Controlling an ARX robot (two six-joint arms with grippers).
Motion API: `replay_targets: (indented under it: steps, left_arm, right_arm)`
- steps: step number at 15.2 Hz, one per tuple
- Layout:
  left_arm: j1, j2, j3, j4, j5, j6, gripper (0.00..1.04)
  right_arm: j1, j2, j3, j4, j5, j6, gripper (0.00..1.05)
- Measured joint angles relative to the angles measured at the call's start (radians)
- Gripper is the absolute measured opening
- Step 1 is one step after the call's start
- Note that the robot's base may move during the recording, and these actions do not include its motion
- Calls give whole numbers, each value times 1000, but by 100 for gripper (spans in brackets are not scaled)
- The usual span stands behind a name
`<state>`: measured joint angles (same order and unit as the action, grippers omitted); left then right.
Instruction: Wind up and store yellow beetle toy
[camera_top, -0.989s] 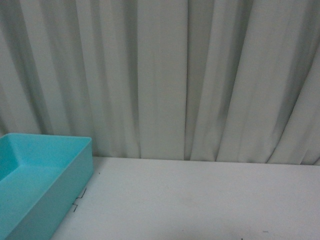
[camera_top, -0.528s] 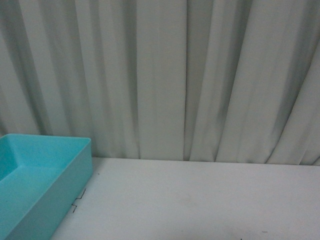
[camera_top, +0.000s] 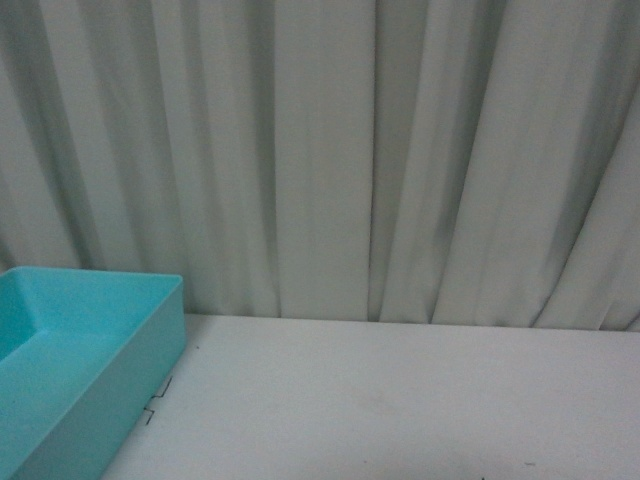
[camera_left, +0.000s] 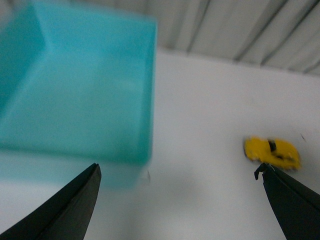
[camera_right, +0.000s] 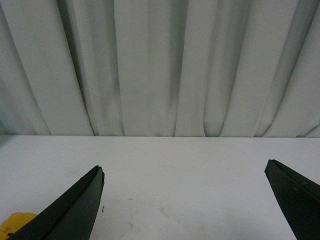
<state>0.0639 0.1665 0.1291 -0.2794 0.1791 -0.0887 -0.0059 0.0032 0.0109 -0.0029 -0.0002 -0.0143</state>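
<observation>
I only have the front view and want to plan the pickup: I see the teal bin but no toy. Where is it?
Observer: The yellow beetle toy lies on the white table, apart from the teal bin.
Operator: Is either gripper holding it?
Observer: No. The left gripper is open, nothing between its fingers.
Operator: And the right?
Observer: The right gripper is open too, also holding nothing.

In the front view no change can be made out. The turquoise bin (camera_top: 130, 390), the white surface (camera_top: 400, 400) and the curtain (camera_top: 320, 150) folds line up as before, save perhaps a hair's shift in framing. The wrist views have no earlier pictures for comparison.
</observation>
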Motion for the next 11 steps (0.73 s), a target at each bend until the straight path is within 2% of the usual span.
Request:
replay_targets:
  steps: [1,2,5,8,11]
  left_arm:
    - [2,173,93,-77,74,-99,98]
    - [-51,271,138,-16,91,-150,98]
    - [-193,562,200,266,19,-163,98]
    - [-285,918,296,521,-27,-39,98]
    - [-355,1227,444,600,-22,133,98]
  right_arm:
    - [0,0,0,0,0,0,98]
    - [0,0,0,-1,0,0,98]
    - [0,0,0,-1,0,0,98]
    - [0,0,0,-2,1,0,98]
    - [0,0,0,-1,1,0,98]
